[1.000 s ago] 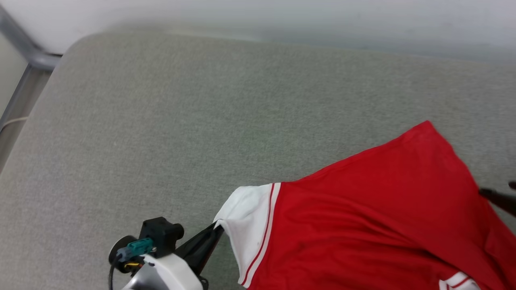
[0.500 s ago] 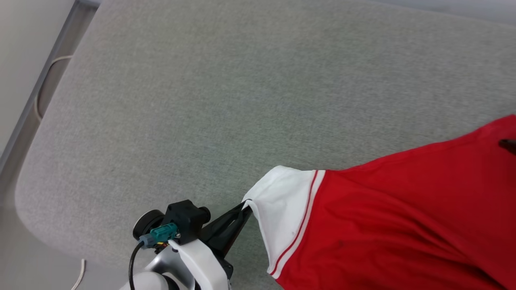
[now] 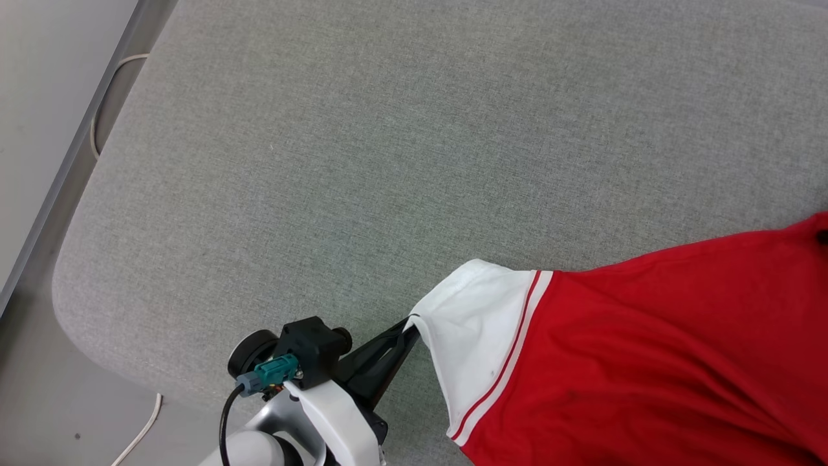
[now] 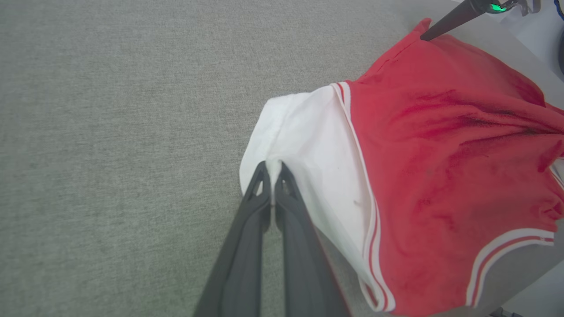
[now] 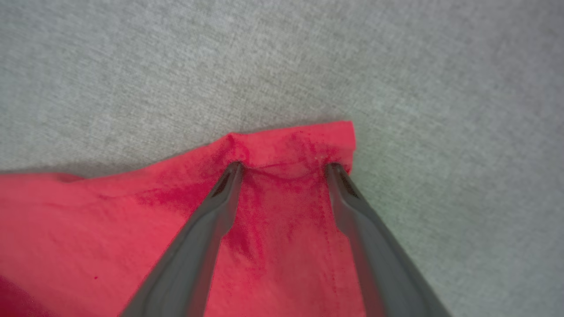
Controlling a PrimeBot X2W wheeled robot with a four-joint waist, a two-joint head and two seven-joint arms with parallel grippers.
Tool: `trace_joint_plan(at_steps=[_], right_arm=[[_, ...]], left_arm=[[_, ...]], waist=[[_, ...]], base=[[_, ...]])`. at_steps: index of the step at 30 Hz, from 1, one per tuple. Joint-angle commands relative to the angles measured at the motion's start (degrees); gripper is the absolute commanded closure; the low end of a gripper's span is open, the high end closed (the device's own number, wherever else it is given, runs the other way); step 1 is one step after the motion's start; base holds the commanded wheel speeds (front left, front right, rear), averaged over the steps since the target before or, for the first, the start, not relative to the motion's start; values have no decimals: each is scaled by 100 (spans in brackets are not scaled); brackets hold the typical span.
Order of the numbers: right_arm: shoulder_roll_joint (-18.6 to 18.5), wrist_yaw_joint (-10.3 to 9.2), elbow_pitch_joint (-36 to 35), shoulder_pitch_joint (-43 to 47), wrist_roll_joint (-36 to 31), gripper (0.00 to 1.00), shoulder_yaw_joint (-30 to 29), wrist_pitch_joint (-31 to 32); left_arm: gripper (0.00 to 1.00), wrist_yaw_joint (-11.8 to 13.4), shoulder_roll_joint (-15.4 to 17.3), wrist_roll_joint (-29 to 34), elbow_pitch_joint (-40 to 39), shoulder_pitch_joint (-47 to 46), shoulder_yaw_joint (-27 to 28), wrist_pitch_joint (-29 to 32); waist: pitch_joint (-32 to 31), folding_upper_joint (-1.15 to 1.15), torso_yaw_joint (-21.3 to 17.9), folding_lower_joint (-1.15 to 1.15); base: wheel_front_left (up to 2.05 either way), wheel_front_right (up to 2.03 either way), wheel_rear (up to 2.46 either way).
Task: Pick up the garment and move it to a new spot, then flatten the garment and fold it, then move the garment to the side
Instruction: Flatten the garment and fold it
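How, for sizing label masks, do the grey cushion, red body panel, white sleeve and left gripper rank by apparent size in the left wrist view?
grey cushion
red body panel
white sleeve and left gripper: alike, gripper nearer

One garment point(image 3: 647, 362) is there, with one white sleeve point(image 3: 472, 336) in full sight. It carries three striped bands, counted in the left wrist view: one striped band point(image 4: 358, 154) along that sleeve, a second striped band point(image 4: 506, 244) at the lower right and a third at the right edge. There is one grey desk point(image 3: 388, 162) and two grippers, the left gripper point(image 4: 271, 165) and the right gripper point(image 5: 284, 165), each with two dark fingers point(image 4: 246, 246), four in all. Smaller things: one teal connector point(image 3: 275, 372), one black cable point(image 3: 223, 421), and two stretches of white cable point(image 3: 97, 123) on the one floor point(image 3: 39, 401).
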Motion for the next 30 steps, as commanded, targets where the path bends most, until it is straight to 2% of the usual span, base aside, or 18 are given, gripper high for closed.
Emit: trace_joint_plan(at_steps=[1,4,11,14,22,30], right_arm=[[209,0,287,470,101,100,280,51],[183,0,332,521,199,100,441,-45],[199,0,299,257,458,100,595,-815],[245,0,329,159,650,100,545,-1189],[-84,-1,241,65,1083,100,705,-2677],[-279,-2,45,45,1293,100,868,-3588]], left_arm=[[100,21,6,18,7,-50,15,-15],[100,25,33,-3,29,-47,23,1],[100,78,92,-51,121,1,64,-12],[100,251,123,-20,176,45,164,-31],[100,530,369,-57,36,70,449,6],[100,785,693,-76,-202,-100,881,10]], waist=[[2,0,-5,0],[-37,0,-27,0],[-343,0,-168,0],[-548,0,-258,0],[-1197,0,-575,0],[-1675,0,-960,0]], base=[[0,0,0],[0,0,0],[0,0,0],[0,0,0],[0,0,0],[0,0,0]])
